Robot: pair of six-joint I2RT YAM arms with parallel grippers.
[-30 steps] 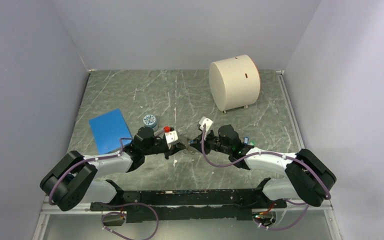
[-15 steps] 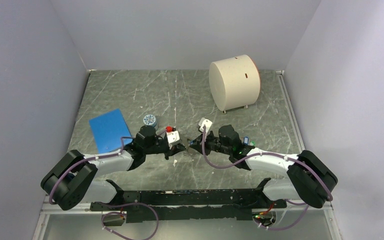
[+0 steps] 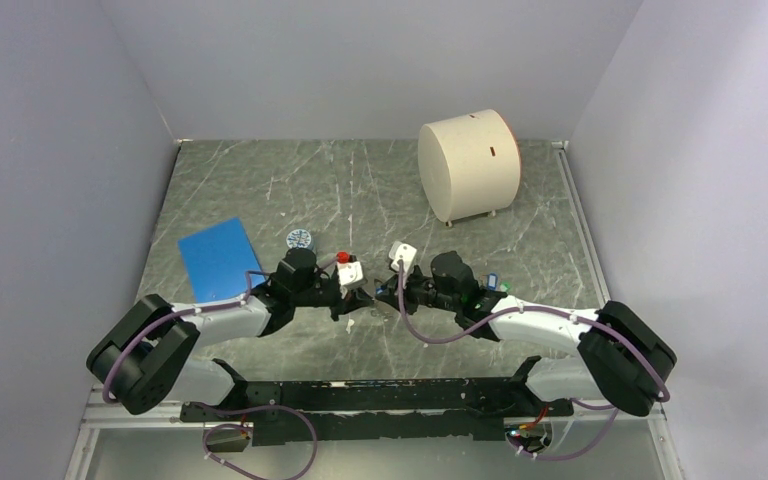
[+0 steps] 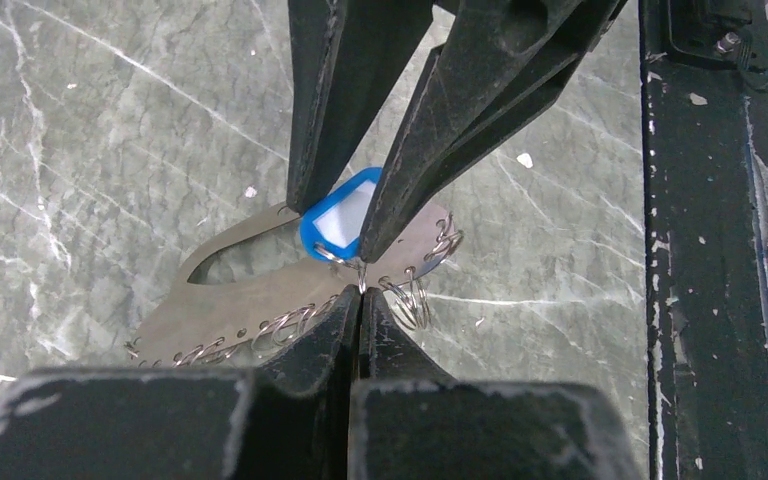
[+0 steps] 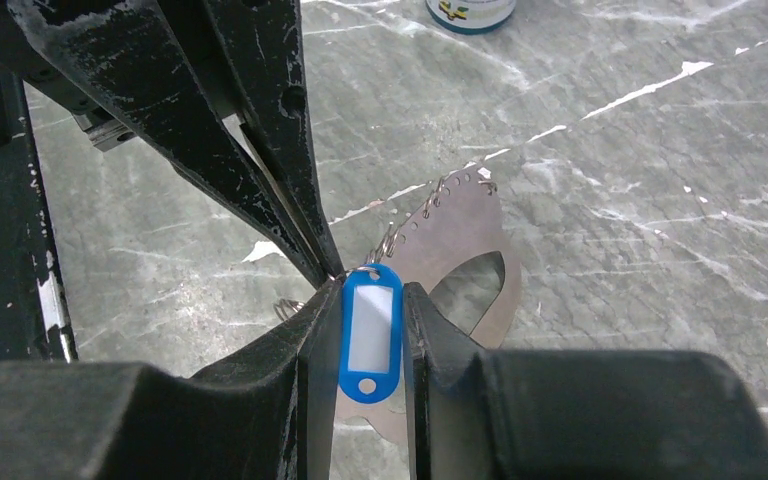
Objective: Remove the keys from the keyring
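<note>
Marble table (image 3: 260,180) below a flat steel keyring (image 4: 235,308); right end effector (image 5: 365,297) clamps blue key (image 5: 370,340), left end effector (image 4: 360,300) pinches its ring (image 4: 350,266).

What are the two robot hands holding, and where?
The right fingers pinch the blue key by its long sides. The left fingers are shut on the small wire ring at its end.
</note>
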